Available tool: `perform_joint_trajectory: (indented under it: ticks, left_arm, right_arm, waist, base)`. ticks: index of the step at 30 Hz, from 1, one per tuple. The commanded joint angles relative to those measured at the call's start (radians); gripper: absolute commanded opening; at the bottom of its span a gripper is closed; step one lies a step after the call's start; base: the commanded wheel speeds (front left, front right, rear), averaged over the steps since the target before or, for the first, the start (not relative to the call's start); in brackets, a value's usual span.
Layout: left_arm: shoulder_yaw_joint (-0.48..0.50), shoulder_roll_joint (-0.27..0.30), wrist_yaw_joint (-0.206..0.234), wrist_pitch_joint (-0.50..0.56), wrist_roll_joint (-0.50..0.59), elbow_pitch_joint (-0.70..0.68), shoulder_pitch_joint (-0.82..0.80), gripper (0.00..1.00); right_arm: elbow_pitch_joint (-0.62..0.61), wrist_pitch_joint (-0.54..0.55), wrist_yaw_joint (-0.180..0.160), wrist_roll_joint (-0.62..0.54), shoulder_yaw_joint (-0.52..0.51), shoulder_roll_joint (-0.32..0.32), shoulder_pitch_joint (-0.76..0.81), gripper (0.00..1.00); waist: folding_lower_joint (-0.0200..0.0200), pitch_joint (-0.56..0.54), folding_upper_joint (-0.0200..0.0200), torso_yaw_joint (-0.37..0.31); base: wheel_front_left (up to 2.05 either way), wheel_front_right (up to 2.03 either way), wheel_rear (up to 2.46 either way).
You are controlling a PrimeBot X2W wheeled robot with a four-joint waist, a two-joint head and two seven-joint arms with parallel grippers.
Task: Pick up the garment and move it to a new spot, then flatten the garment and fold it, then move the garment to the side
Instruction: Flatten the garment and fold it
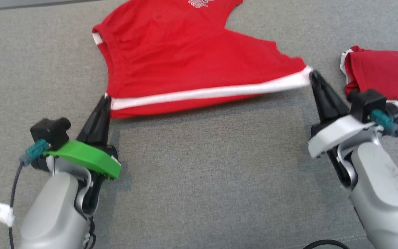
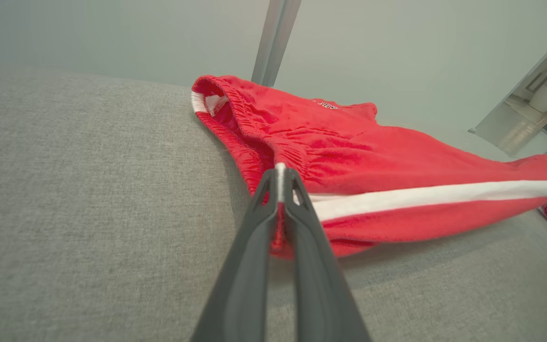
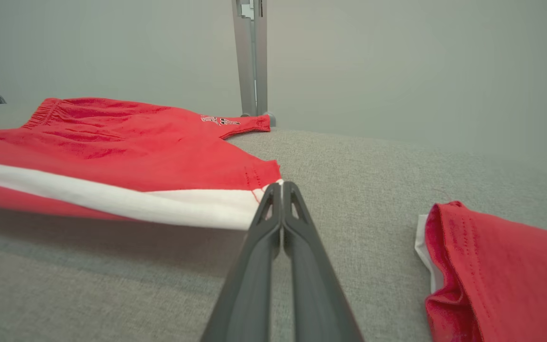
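Note:
The garment (image 1: 185, 58) is a pair of red shorts with a white side stripe, spread over the grey cloth surface (image 1: 202, 180). Its near edge is lifted and pulled taut between both grippers. My left gripper (image 1: 106, 98) is shut on the waistband corner at the stripe's left end; in the left wrist view the left gripper (image 2: 280, 173) pinches the garment (image 2: 373, 161) at its tip. My right gripper (image 1: 312, 74) is shut on the leg-hem corner at the stripe's right end; the right wrist view shows the right gripper (image 3: 280, 187) clamping the garment (image 3: 126, 152) there.
A second red garment (image 1: 385, 76), folded, lies at the right edge just beyond my right wrist, also seen as a folded red garment (image 3: 496, 270). A metal post (image 3: 249, 57) stands behind the surface's far edge. Open grey cloth stretches between the two arms.

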Motion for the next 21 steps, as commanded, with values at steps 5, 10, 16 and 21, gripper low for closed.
perform_joint_trajectory:
  ticks: [5, 10, 16, 21]
  left_arm:
    - [0.08, -0.037, 0.004, 0.0, 0.021, -0.015, 0.192, 0.0]
    - [0.126, -0.065, 0.004, 0.0, 0.05, -0.021, 0.356, 0.0]
    - [0.182, -0.098, 0.004, 0.0, 0.058, -0.036, 0.502, 0.0]
    - [0.229, -0.121, 0.004, 0.0, 0.068, -0.052, 0.61, 0.0]
  right_arm:
    - [0.013, -0.003, -0.003, 0.038, 0.025, -0.002, 0.189, 0.0]
    - [0.031, -0.003, -0.003, 0.053, 0.04, 0.022, 0.324, 0.0]
    - [0.028, -0.003, -0.003, 0.07, 0.071, 0.024, 0.451, 0.0]
    - [0.008, -0.003, -0.003, 0.088, 0.101, 0.005, 0.537, 0.0]
  waist:
    - [0.0, -0.2, 0.0, 0.009]
    - [0.0, -0.32, 0.0, -0.002]
    - [0.0, -0.402, 0.0, 0.005]
    - [0.0, -0.439, 0.0, 0.014]
  base:
    - [0.0, 0.0, 0.0]
    - [0.0, 0.0, 0.0]
    - [0.0, 0.0, 0.0]
    - [0.0, 0.0, 0.0]
